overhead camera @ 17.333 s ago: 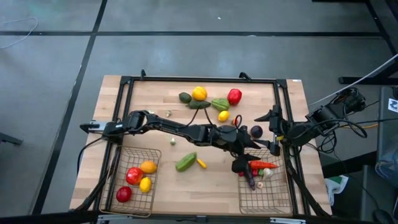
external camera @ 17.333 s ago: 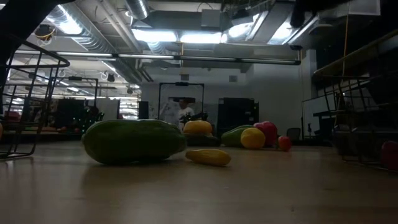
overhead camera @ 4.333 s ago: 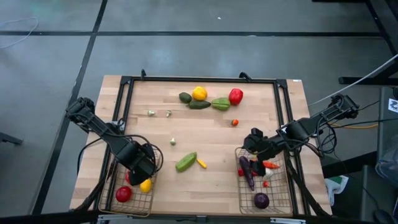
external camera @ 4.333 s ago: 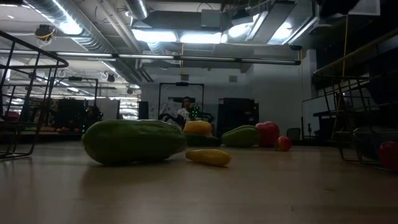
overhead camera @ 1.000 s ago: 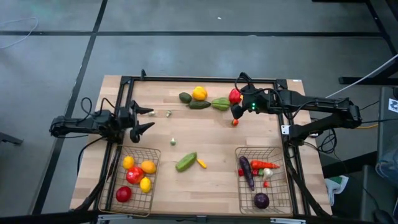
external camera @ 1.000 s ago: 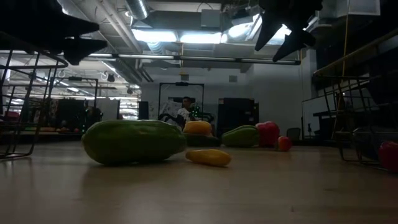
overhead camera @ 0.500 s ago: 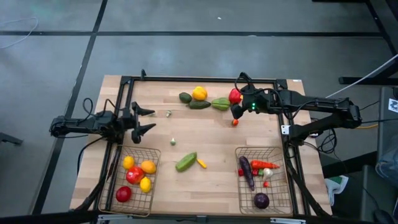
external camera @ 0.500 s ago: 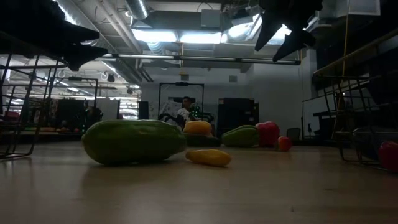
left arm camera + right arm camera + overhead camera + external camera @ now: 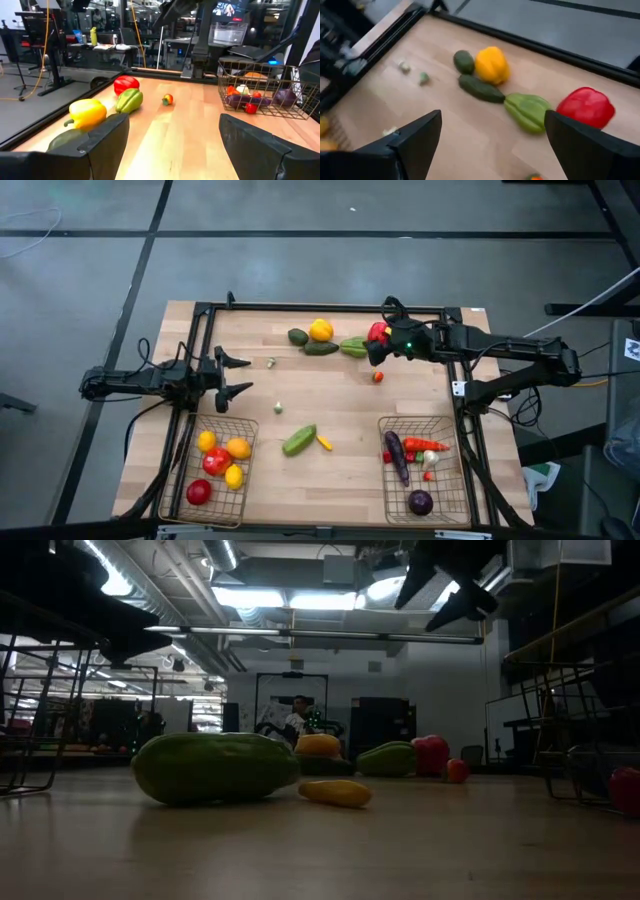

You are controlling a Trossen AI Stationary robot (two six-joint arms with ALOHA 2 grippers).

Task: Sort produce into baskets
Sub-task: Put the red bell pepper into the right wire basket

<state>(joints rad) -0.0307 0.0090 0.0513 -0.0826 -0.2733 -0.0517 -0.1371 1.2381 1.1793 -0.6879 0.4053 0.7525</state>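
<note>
1 red pepper (image 9: pixel 378 332) beside right end effector (image 9: pixel 368 352).

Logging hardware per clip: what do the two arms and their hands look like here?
Both arms are black and slender, with loose black cables. The left hand has two pointed black fingers. The right hand matches, with a small green light near its wrist. No markings are legible.

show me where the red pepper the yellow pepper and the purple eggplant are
red pepper (image 9: pixel 585 107), right wrist view, middle of its body.
yellow pepper (image 9: pixel 491 64), right wrist view, middle of its body.
purple eggplant (image 9: pixel 396 456), high view, middle of its length, inside the right-hand basket (image 9: pixel 450 505).
</note>
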